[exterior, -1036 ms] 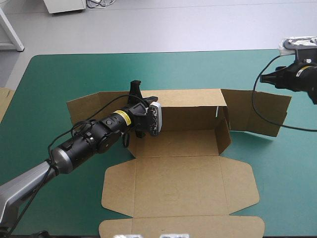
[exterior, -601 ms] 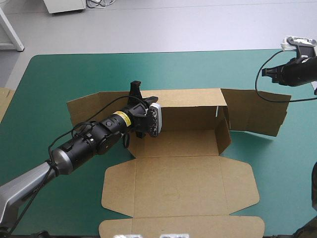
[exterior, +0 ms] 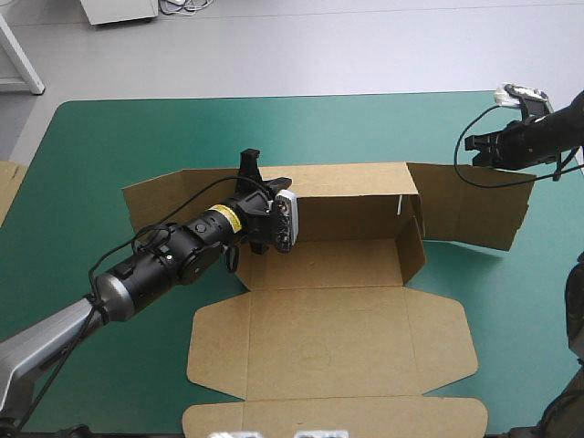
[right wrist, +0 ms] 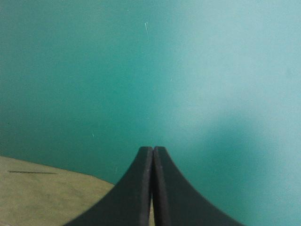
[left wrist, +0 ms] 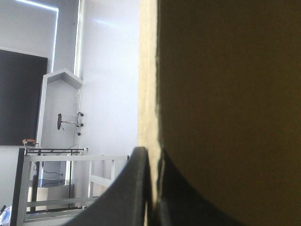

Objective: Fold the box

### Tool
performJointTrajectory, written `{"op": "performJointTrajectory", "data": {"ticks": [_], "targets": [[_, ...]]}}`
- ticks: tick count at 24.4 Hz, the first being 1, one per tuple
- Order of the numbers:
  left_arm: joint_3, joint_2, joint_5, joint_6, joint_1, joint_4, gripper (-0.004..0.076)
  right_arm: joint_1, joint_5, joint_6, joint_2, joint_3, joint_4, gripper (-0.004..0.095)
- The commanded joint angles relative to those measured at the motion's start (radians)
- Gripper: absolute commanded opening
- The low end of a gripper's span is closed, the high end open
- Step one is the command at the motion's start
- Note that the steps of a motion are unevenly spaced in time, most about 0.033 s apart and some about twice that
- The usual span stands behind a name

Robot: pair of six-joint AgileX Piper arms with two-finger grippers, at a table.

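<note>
Firmly my left tool (left wrist: 151, 157) clamps the raised rear wall of the brown cut-board box (exterior: 338, 338); my right tool (right wrist: 153, 150), fingers pressed together, hovers over the teal-green worktop (exterior: 137, 137).

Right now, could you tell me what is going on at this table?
The left gripper is shut on the raised back wall of the brown box, left of its middle. The right side wall also stands up, while the lid lies flat on the teal-green cover. The right gripper, shut and empty, hovers by the box's outer right flap.
</note>
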Motion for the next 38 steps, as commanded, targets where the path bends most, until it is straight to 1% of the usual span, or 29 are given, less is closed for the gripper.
{"op": "performJointTrajectory", "data": {"ticks": [1, 2, 4, 10, 16, 21, 26, 27, 29, 30, 32, 33, 35, 37, 38], "targets": [[-0.014, -0.027, -0.022, -0.014, -0.010, -0.023, -0.0010, -0.009, 0.044, -0.036, -0.053, -0.027, 0.075, -0.0017], [-0.015, -0.027, -0.027, -0.014, -0.010, -0.023, -0.0010, -0.009, 0.044, -0.041, -0.057, -0.018, 0.090, -0.0017], [-0.015, -0.025, -0.032, -0.014, -0.010, -0.023, -0.0010, 0.003, 0.044, -0.051, -0.072, 0.011, 0.081, -0.0017], [-0.015, -0.009, -0.034, -0.014, -0.010, -0.018, -0.0010, 0.002, 0.042, -0.118, -0.133, 0.159, 0.108, -0.0017], [-0.015, 0.006, -0.040, -0.014, -0.010, -0.016, -0.0010, 0.002, 0.043, -0.199, -0.229, 0.240, 0.190, -0.0017], [-0.015, 0.009, -0.040, -0.014, -0.010, -0.015, -0.0010, 0.002, 0.043, -0.267, -0.281, 0.315, 0.235, -0.0017], [-0.015, 0.009, -0.040, -0.014, -0.010, -0.015, -0.0010, 0.002, 0.013, -0.387, -0.308, 0.421, 0.297, -0.0007], [-0.015, 0.009, -0.040, -0.014, -0.010, -0.015, -0.0010, 0.002, 0.013, -0.410, -0.311, 0.442, 0.298, 0.0011], [-0.015, 0.009, -0.040, -0.014, -0.010, -0.015, -0.0010, 0.002, 0.007, -0.460, -0.323, 0.479, 0.298, 0.0105], [-0.015, 0.009, -0.040, -0.014, -0.010, -0.015, -0.0010, 0.002, 0.009, -0.486, -0.326, 0.486, 0.299, 0.0181], [-0.015, 0.009, -0.040, -0.014, -0.010, -0.015, -0.0010, 0.002, 0.033, -0.523, -0.330, 0.487, 0.302, 0.0266], [-0.015, 0.009, -0.040, -0.014, -0.010, -0.015, -0.0010, 0.002, 0.044, -0.537, -0.330, 0.487, 0.302, 0.0291], [-0.015, 0.009, -0.040, -0.014, -0.010, -0.015, -0.0010, 0.026, 0.044, -0.569, -0.332, 0.488, 0.291, 0.0372], [-0.015, 0.009, -0.040, -0.014, -0.010, -0.015, -0.0010, 0.109, 0.044, -0.619, -0.332, 0.490, 0.243, 0.0510], [-0.015, 0.009, -0.040, -0.014, -0.010, -0.015, -0.0010, 0.129, 0.044, -0.619, -0.332, 0.490, 0.223, 0.0532]]}}
